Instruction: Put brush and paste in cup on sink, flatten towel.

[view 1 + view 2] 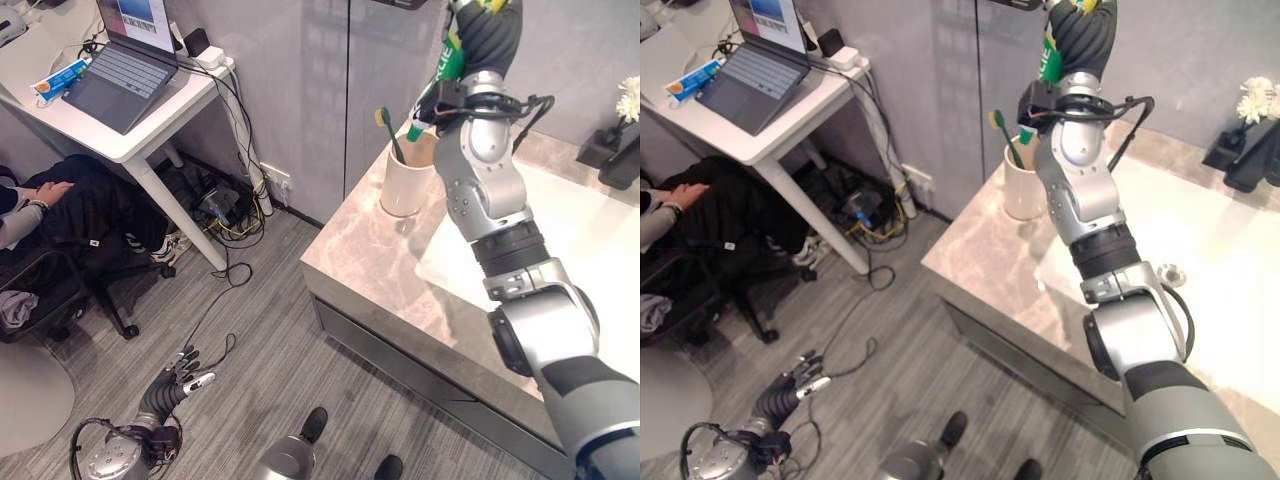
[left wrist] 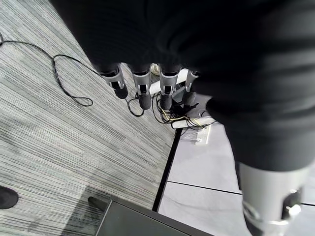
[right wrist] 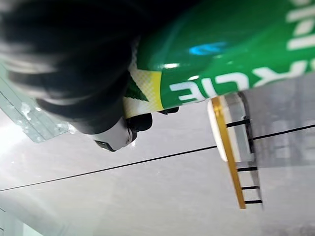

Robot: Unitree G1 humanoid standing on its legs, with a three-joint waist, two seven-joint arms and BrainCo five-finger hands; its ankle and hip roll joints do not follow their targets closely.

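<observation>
A white cup (image 1: 405,185) stands on the marble sink counter (image 1: 365,255) near its far corner, with a green toothbrush (image 1: 388,132) upright inside it. My right hand (image 1: 490,35) is raised above the cup and is shut on a green toothpaste tube (image 1: 447,65). The tube slants down toward the cup's mouth, and from the wrist the tube (image 3: 231,54) lies pressed against the hand. My left hand (image 1: 175,382) hangs low over the floor, far from the counter. Its fingers (image 2: 142,91) are straight and hold nothing.
A white basin (image 1: 590,250) fills the counter's right part, with a dark vase of white flowers (image 1: 625,120) behind it. To the left are a white desk (image 1: 150,130) with a laptop (image 1: 125,75), a tangle of cables below, and a seated person (image 1: 40,200).
</observation>
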